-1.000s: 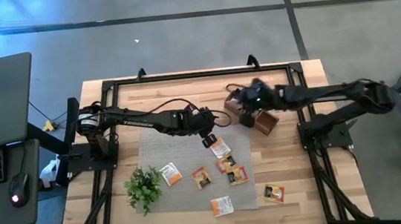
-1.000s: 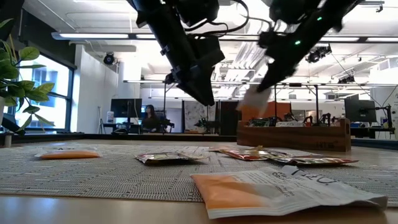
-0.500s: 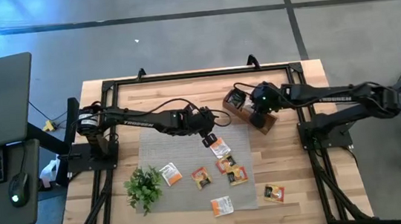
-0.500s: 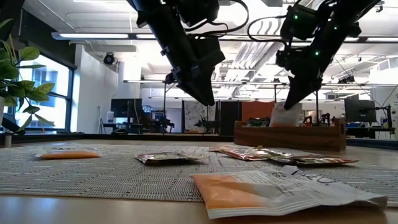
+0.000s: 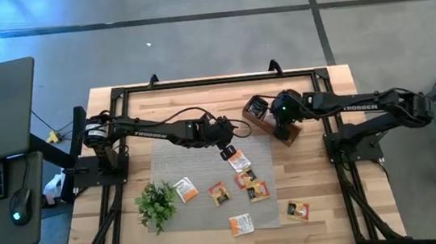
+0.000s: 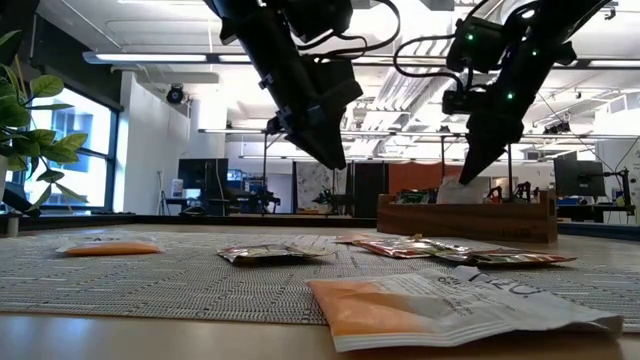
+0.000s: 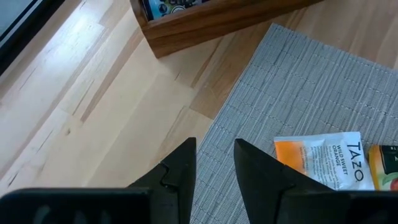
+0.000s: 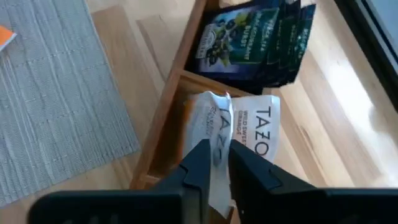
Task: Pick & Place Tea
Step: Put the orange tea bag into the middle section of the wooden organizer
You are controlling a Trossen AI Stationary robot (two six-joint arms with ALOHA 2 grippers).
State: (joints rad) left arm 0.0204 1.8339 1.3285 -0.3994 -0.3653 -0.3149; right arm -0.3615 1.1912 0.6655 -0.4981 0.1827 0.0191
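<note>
A wooden box (image 5: 269,121) stands at the table's far right, with dark tea sachets (image 8: 261,37) in one compartment. My right gripper (image 8: 221,146) is above its other compartment, opening around an orange-and-white tea sachet (image 8: 252,127). Several more sachets lie flat on the grey mat (image 5: 198,169), among them one (image 5: 240,161) near my left gripper (image 5: 227,149). Another sachet (image 5: 297,209) lies on the bare wood. My left gripper hangs open above the mat's far part, with nothing between its fingers (image 7: 180,165). My right gripper's two fingers have parted slightly around the white sachet's crumpled upper edge (image 8: 217,121). The fingers come from above, slanting down into the box. The sachet stands upright, its lower part inside the box compartment (image 6: 460,192).
A green plant sprig (image 5: 156,204) sits at the mat's near left corner. A black frame (image 5: 198,83) runs around the table's edges. In the low view a large orange sachet (image 6: 440,305) lies close to the camera.
My right gripper has come down toward the wooden box with the white sachet and tipped steeper. The sachet, which hung in the air beside the box a second ago, now stands in the box.
</note>
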